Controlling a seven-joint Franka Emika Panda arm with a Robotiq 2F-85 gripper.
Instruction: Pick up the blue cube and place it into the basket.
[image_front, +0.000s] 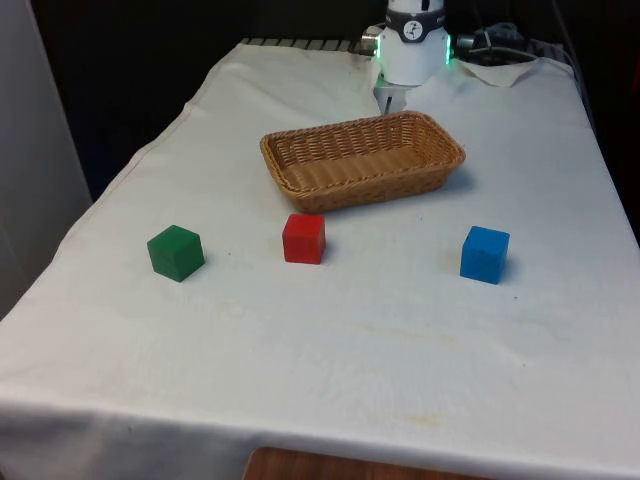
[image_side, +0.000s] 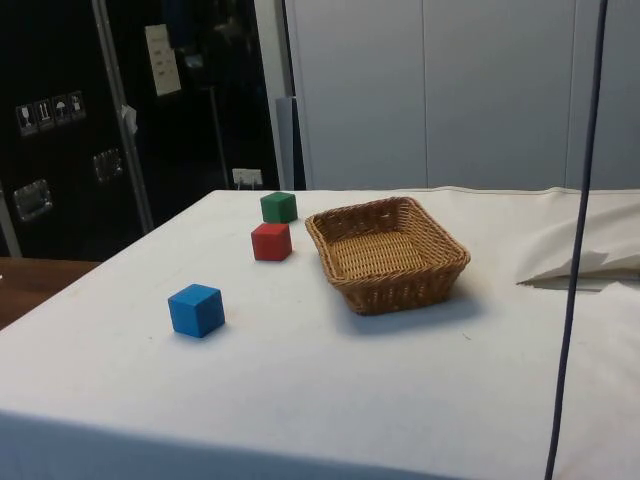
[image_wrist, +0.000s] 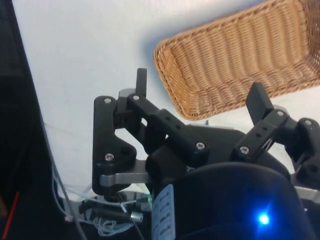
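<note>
We see a woven wicker basket (image_front: 362, 160), oblong and empty, on the cloth-covered counter (image_front: 330, 340). The blue cube (image_front: 485, 254) sits on the cloth, well apart from our pincer (image_wrist: 200, 95), whose fingers stand apart above the basket's end.

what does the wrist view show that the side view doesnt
Wrist view alone: the gripper, its two black fingers spread wide apart with nothing between them, hanging above the cloth beside one end of the basket.

Side view alone: the blue cube, the red cube and the green cube, all sitting on the cloth outside the basket, the blue one nearest the camera.

Both: the woven basket, holding nothing, and the white tablecloth.
</note>
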